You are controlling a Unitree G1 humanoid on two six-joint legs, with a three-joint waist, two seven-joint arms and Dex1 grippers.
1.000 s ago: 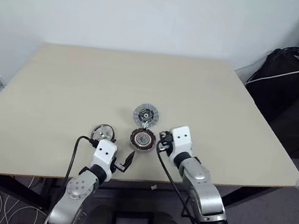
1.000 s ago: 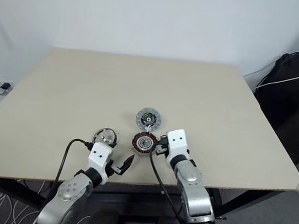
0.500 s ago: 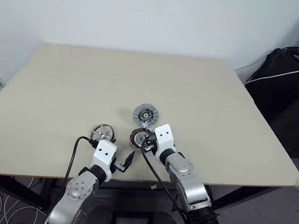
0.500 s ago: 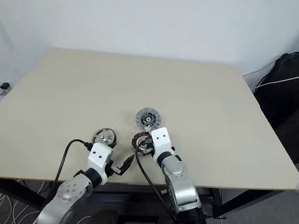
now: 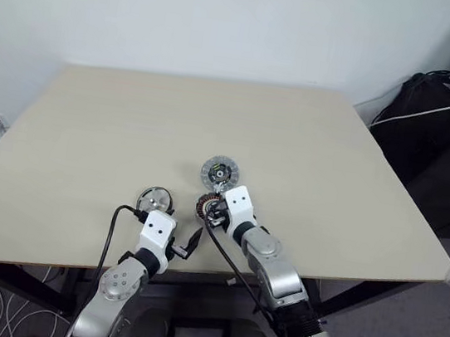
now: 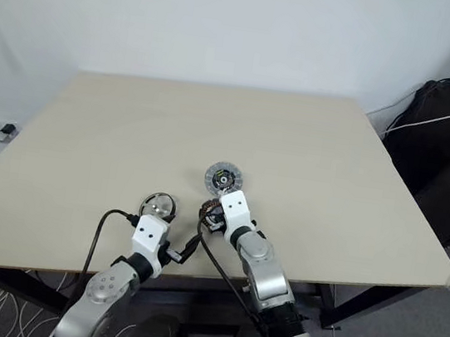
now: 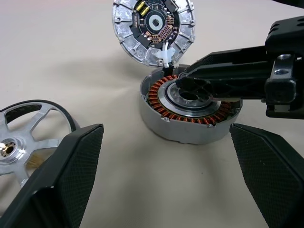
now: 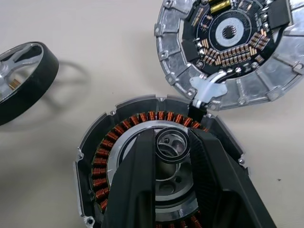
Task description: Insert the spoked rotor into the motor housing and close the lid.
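On the bench, the right pincer pinches a small bearing over the motor housing's silvery hub, lid touching its far rim, while left of it the rigid, likely light spoked rotor awaits the spread left pincer, best gripped across its dark rim.

Right claw apparently gripping small bearing over motor housing hub; lid beyond.

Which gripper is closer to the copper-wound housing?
The right. The right gripper is over the housing, its two fingers on either side of a small bearing over the silvery hub. The left gripper hangs open short of it, between the housing and the rotor.
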